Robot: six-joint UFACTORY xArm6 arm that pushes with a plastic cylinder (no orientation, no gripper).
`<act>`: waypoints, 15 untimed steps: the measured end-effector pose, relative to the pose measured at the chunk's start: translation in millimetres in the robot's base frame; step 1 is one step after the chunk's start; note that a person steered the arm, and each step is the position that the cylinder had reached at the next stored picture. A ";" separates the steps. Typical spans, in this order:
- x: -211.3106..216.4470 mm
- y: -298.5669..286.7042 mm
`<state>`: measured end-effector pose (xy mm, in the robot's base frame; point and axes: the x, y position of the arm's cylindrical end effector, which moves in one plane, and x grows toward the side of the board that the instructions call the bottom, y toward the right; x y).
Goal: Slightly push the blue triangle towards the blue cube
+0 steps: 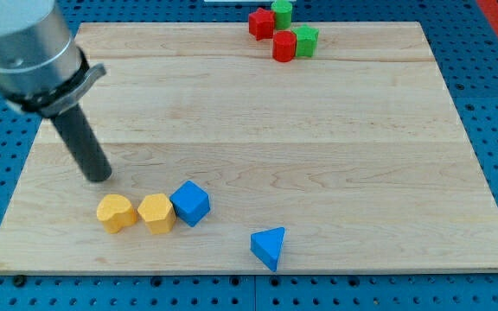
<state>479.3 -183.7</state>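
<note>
Blue triangle lies near the view's bottom edge of the wooden board, apart from the blue cube to its upper left. Two yellow blocks adjoin the cube's left side. My tip, a bare rod holding nothing, rests above-left of the yellow blocks, touching none.

two yellow blocks, red blocks, green blocks, wooden board
</note>
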 end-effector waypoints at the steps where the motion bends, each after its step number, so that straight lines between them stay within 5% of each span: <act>1: -22.6 59.0; 3: -29.5 217.6; 5: 81.5 347.0; 6: 138.6 365.5; 10: 114.7 319.8; 11: 139.7 270.7; 15: 138.4 230.7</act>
<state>617.7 47.0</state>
